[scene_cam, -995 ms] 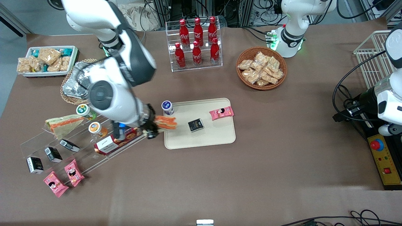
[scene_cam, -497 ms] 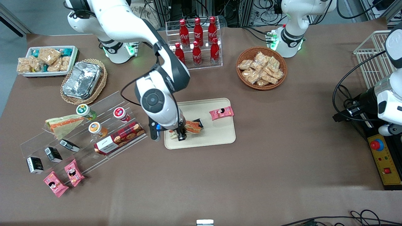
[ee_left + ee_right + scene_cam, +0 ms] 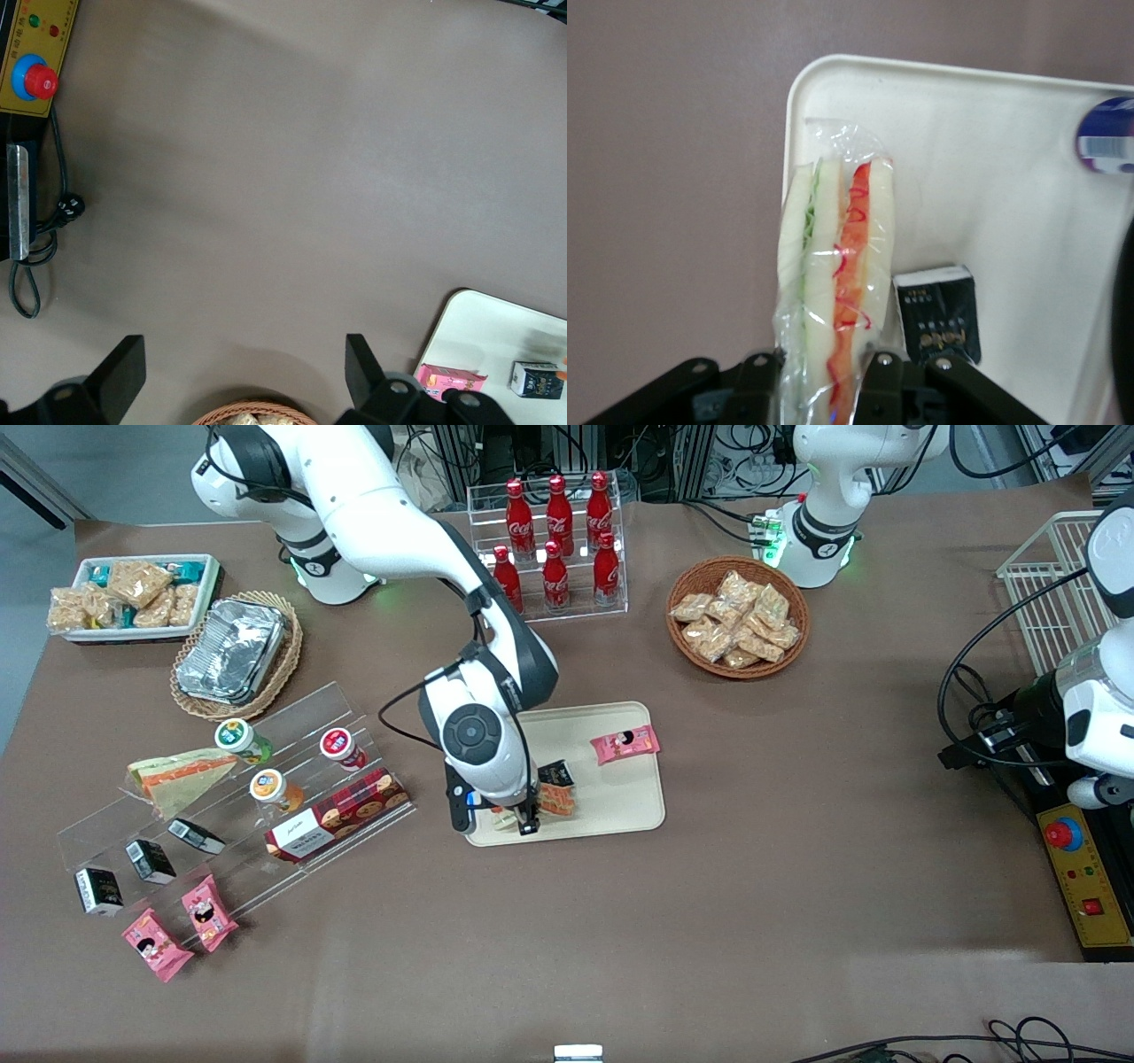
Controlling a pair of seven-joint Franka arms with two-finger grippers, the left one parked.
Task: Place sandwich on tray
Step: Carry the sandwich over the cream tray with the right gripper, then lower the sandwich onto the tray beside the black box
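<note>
My right gripper [image 3: 524, 818] is shut on the sandwich [image 3: 558, 799], a clear-wrapped wedge with pale bread and red-orange filling. It holds the sandwich over the tray [image 3: 620, 802], at the tray's corner nearest the front camera toward the working arm's end. In the right wrist view the gripper [image 3: 819, 376] clamps the sandwich [image 3: 837, 257] edge-up between both fingers [image 3: 881, 376], over the corner of the cream tray [image 3: 983, 168]. I cannot tell whether the sandwich touches the tray. A tray corner also shows in the left wrist view [image 3: 496, 332].
On the tray lie a black carton [image 3: 558, 769], a pink packet [image 3: 625, 744] and a blue-capped bottle [image 3: 1107, 133]. A similar greenish wedge [image 3: 177, 775] sits on the acrylic stand [image 3: 239, 824]. A cola rack [image 3: 554, 549], snack basket [image 3: 737, 615] and foil container [image 3: 232, 651] stand farther off.
My gripper has carried the sandwich from the acrylic stand's edge across the tray's rim to over the tray's near corner, and has come lower. The arm now covers the blue-capped bottle in the front view.
</note>
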